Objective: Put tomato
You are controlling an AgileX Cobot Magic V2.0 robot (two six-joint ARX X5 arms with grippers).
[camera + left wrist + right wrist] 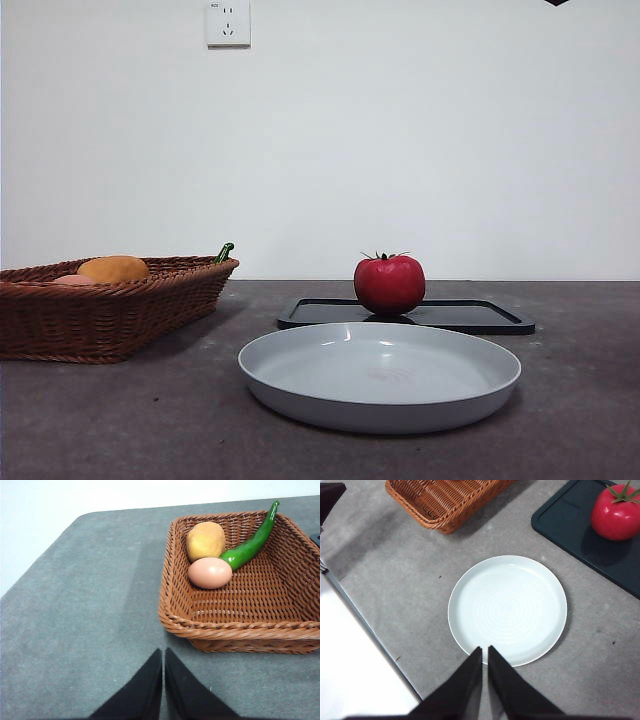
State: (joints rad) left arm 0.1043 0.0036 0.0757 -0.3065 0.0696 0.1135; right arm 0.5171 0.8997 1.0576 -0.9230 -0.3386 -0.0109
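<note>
The glossy red tomato (389, 283) with a green calyx stands on a flat black tray (470, 316) behind a pale grey plate (300, 375). It also shows in the right wrist view (616, 514), on the tray (570, 517) beyond the plate (470, 605). My right gripper (484, 652) is shut and empty, high above the plate's near rim. My left gripper (163, 655) is shut and empty, above bare table in front of the wicker basket (200, 625). In the front view only a black tip (556, 2) shows at the top edge.
The wicker basket (60, 320) stands at the left and holds an orange rounded item (205, 540), a pale pinkish egg-like item (210, 572) and a green pepper (252, 542). A wall socket (227, 22) is on the back wall. The table edge (365, 625) runs beside the plate.
</note>
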